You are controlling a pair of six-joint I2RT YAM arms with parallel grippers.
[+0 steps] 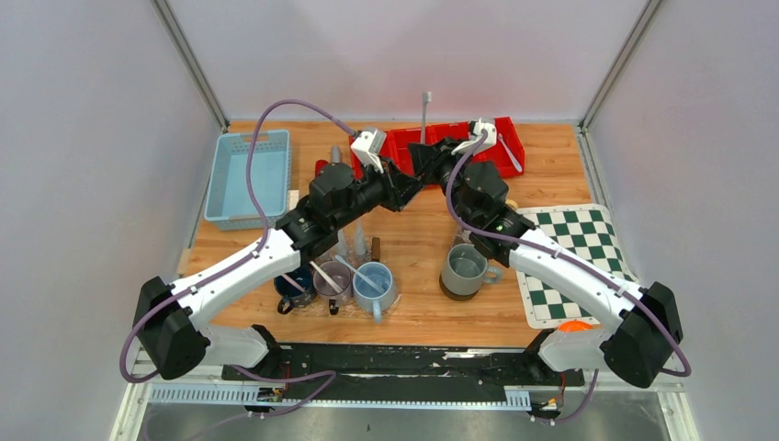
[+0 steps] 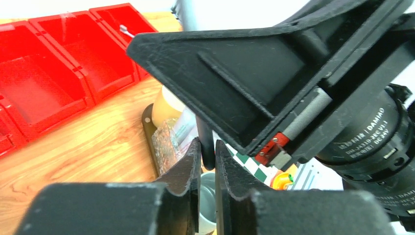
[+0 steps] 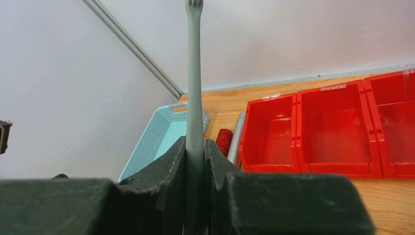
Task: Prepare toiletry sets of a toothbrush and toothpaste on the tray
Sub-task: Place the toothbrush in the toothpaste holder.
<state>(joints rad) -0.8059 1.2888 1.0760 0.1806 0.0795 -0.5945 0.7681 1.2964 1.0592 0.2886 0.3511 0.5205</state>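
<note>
My right gripper point(image 3: 195, 141) is shut on a grey toothbrush point(image 3: 194, 88) and holds it upright, head up; it also shows in the top view point(image 1: 426, 112) in front of the red bins. My left gripper point(image 2: 207, 143) meets the right gripper point(image 1: 434, 165) there, and its jaws are closed on the dark lower end of the handle point(image 2: 207, 137). The light blue tray point(image 1: 246, 176) lies at the back left, apart from both grippers. More toothbrushes stand in the purple mug point(image 1: 331, 285) and the blue mug point(image 1: 372, 288). Pale toothpaste tubes point(image 1: 359, 241) stand behind those mugs.
Red bins point(image 1: 459, 145) line the back edge, one holding a white stick point(image 1: 511, 152). A grey cylinder point(image 3: 236, 137) and a red glitter cylinder point(image 3: 225, 141) lie left of them. A grey mug point(image 1: 464, 268) and a chessboard mat point(image 1: 574, 262) are at the right.
</note>
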